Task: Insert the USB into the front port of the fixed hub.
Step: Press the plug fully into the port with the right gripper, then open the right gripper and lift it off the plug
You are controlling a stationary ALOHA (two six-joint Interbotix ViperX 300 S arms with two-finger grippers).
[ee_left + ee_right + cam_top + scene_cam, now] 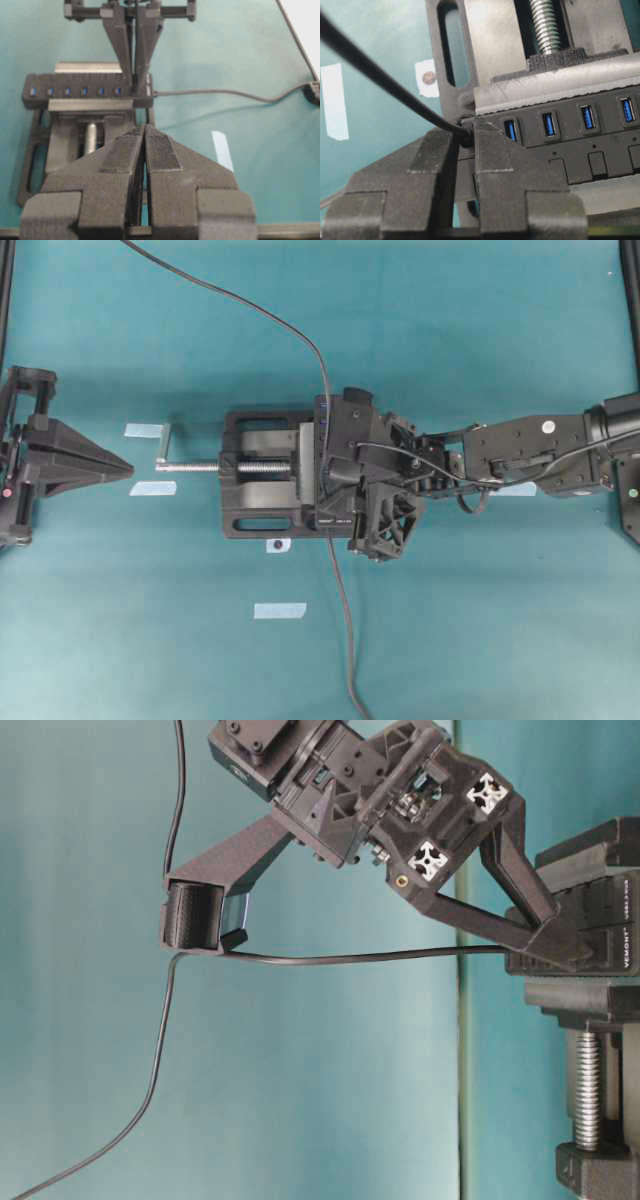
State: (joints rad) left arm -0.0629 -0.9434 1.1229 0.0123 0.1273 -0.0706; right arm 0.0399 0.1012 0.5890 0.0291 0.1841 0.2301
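The fixed hub is a black bar with a row of blue ports, clamped in a vise. My right gripper is shut on the USB, a small dark plug at the hub's end, beside the nearest blue port. How deep the plug sits is hidden by the fingers. Its thin cable leads up and over the hub to the back left. From the left wrist view, the right fingers come down on the hub at its right end. My left gripper is shut and empty, far left of the vise.
A silver screw and crank stick out of the vise toward my left gripper. A second dark cable runs from the hub's front end off the front table edge. Pale tape strips lie on the teal mat.
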